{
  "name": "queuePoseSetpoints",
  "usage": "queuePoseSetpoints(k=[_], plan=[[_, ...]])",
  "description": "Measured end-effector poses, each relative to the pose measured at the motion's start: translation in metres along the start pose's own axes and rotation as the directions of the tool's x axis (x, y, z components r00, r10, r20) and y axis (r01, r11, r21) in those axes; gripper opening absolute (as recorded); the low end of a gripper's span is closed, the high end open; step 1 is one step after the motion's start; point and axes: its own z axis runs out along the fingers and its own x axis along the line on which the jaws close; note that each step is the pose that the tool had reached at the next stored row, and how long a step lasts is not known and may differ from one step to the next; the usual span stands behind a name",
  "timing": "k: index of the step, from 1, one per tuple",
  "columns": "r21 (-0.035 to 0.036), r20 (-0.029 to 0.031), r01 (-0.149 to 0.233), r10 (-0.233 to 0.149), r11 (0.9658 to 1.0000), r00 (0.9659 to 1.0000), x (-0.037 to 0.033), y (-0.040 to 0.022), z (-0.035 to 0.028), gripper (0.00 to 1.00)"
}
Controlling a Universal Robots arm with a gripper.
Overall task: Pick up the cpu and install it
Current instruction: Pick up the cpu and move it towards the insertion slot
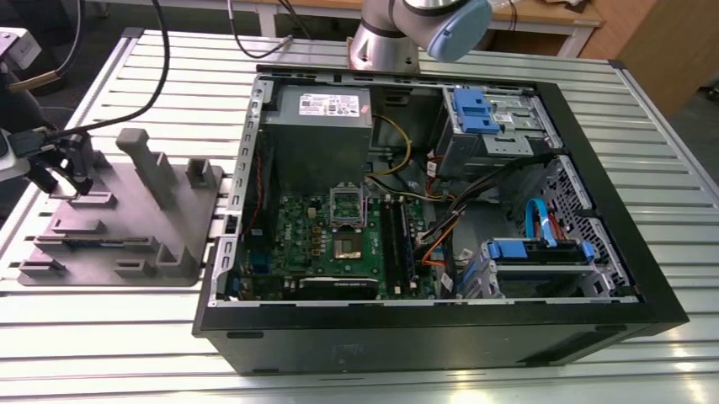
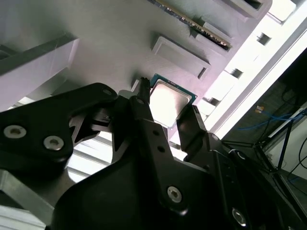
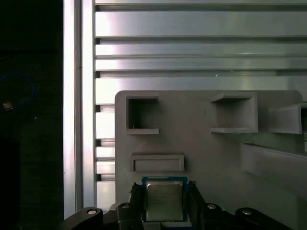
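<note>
Slatted aluminium worktop (image 1: 113,353) carries all items observed. Largest on it is an open black computer case (image 1: 450,337) lying on its side, interior exposed. The arm (image 1: 416,25) stands mounted behind the case, at the far edge of the worktop.

Toward the exterior view's left, well apart from the case's interior, sits a grey moulded fixture (image 1: 124,227) with upright posts and shallow rectangular pockets; its pockets and raised ribs are confirmed in both wrist views (image 3: 201,158) (image 2: 96,28).

Inside the case, a green motherboard (image 1: 303,244) lies flat on the floor of the enclosure. A metal-framed socket (image 1: 346,223) with a dark centre sits on that board and holds no chip.

The claw (image 1: 66,181) is positioned over the fixture's end at the exterior view's left. In the first wrist view the claw (image 3: 164,188) straddles the cpu (image 3: 164,203), its black fingers (image 3: 135,201) set against two opposite edges. The second wrist view shows the same: claw (image 2: 165,108) clenched on the cpu (image 2: 168,98), one finger at each side.

The cpu is held above the fixture, silver top facing up.
</note>
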Motion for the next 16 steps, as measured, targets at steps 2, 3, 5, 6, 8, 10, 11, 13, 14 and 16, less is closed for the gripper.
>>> queuePoseSetpoints(k=[2, 3, 5, 6, 8, 10, 11, 13, 14, 16], plan=[[-0.0001, 0.0, 0.0, 0.0, 1.0, 1.0, 0.0, 0.0, 0.0, 0.47], [-0.0001, 0.0, 0.0, 0.0, 1.0, 1.0, 0.0, 0.0, -0.0001, 0.47], [0.0, -0.0001, 0.0, 0.0, 1.0, 1.0, 0.0, 0.0, -0.0006, 0.47], [0.0, -0.0001, 0.0, 0.0, 1.0, 1.0, 0.0, 0.0, -0.0006, 0.47], [0.0, -0.0002, 0.0, 0.0, 1.0, 1.0, 0.0, 0.0, -0.0007, 0.47], [-0.0001, -0.0001, 0.0, 0.0, 1.0, 1.0, 0.0, 0.0, -0.0007, 0.47], [0.0, -0.0001, 0.0, 0.0, 1.0, 1.0, 0.0, 0.0, -0.0008, 0.47], [0.0003, -0.0006, 0.0, 0.0, 1.0, 1.0, 0.0, 0.0, -0.0017, 0.47], [0.0003, -0.0005, 0.0, 0.0, 1.0, 1.0, 0.0, 0.0001, -0.0023, 0.47], [0.0001, -0.0003, 0.0, 0.0, 1.0, 1.0, 0.0, 0.0001, -0.0036, 0.47]])
